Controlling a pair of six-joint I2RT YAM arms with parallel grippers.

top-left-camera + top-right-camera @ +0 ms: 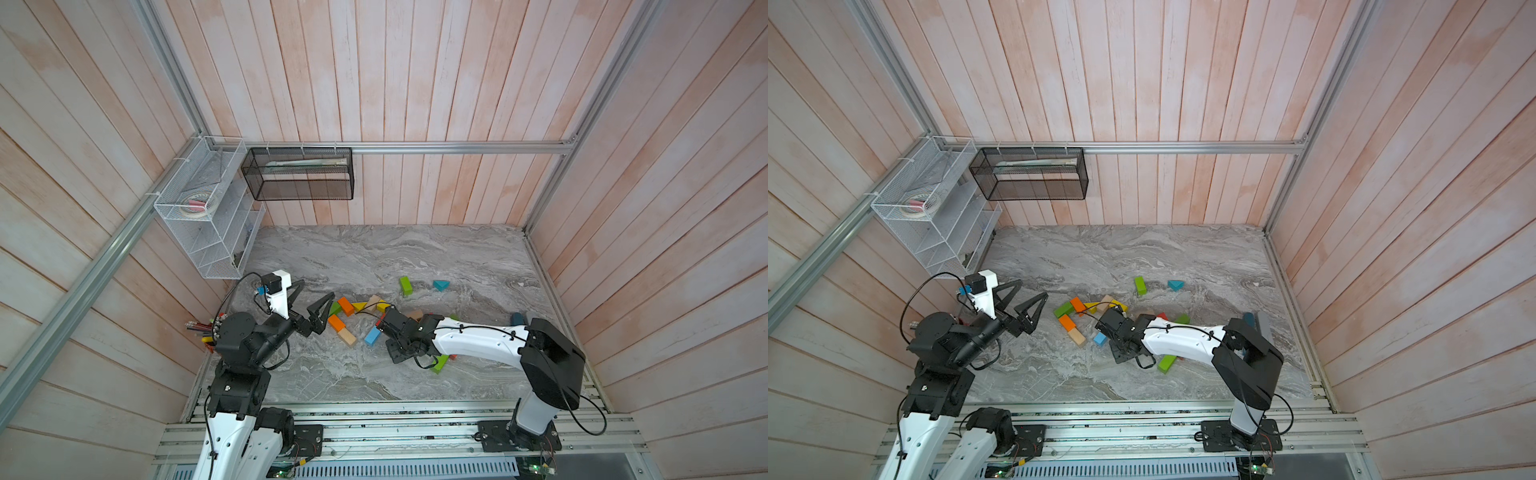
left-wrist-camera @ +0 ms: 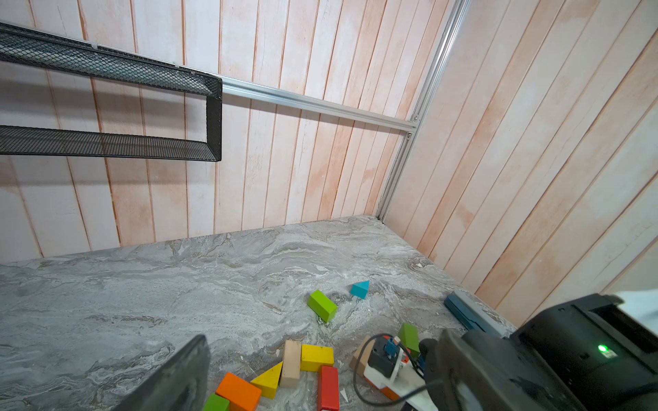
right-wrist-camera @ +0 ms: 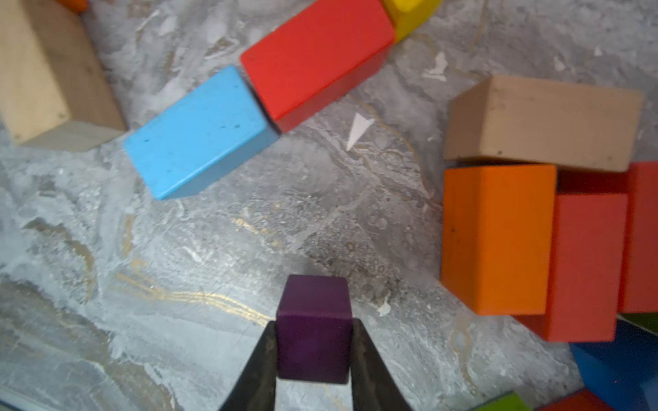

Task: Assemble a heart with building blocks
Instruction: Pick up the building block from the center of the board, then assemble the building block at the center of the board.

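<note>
1. The marble desk (image 1: 415, 257) carries the building blocks (image 1: 345, 305). Most are gathered around a light-blue brick (image 3: 199, 131), a cluster that looks like a heart outline in the making.
2. The right arm (image 1: 478, 338) stretches low over the desk with its wrist just beside the light-blue brick, apparently to keep its load close to the marble.
3. The left arm (image 1: 249, 336) is raised on the far side of the light-blue brick from the right arm. The left pincer (image 1: 318, 289) is spread wide and empty, seemingly parked clear of the work.
4. A red brick (image 3: 313, 53) touches one end of the light-blue brick, and a tan brick (image 3: 46, 71) sits just beside the other end. The bent line reads as part of the outline.
5. An orange brick (image 3: 495, 238) lies well apart from the light-blue brick across bare marble, packed against other blocks, likely unused stock.
6. The right pincer (image 3: 313, 323) is clamped on a purple cube (image 3: 313, 302) near the light-blue brick, not touching it. Its fingers lie flat on opposite faces, a grip that should stop twisting. Whether the cube rests on the desk cannot be told.
</note>
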